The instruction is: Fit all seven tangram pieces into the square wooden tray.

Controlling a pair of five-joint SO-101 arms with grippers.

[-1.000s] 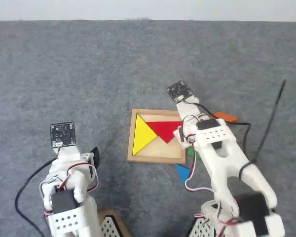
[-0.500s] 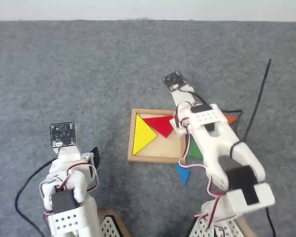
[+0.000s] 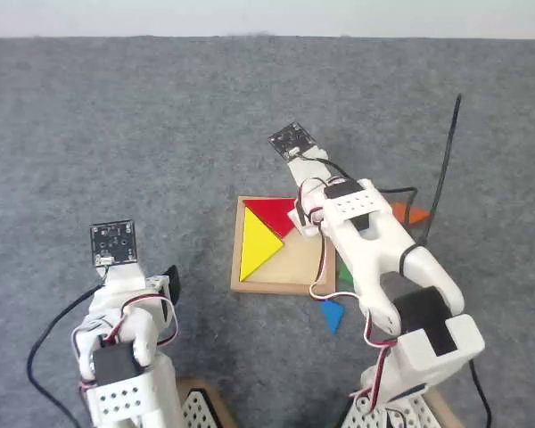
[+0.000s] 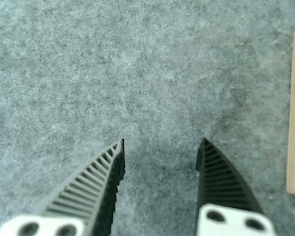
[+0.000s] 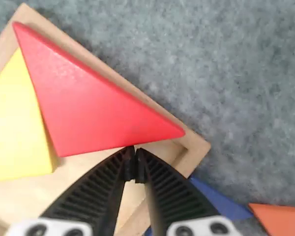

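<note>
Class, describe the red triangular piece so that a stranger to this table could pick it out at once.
On the grey table lies a square wooden tray holding two large triangles. The red triangular piece sits along its far rim; its only neighbour inside is a yellow triangular piece.

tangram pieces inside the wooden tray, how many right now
2. The yellow triangle lies along the tray's left side, the red triangle along its far edge. The right arm covers the tray's right part, so another could be hidden.
</note>
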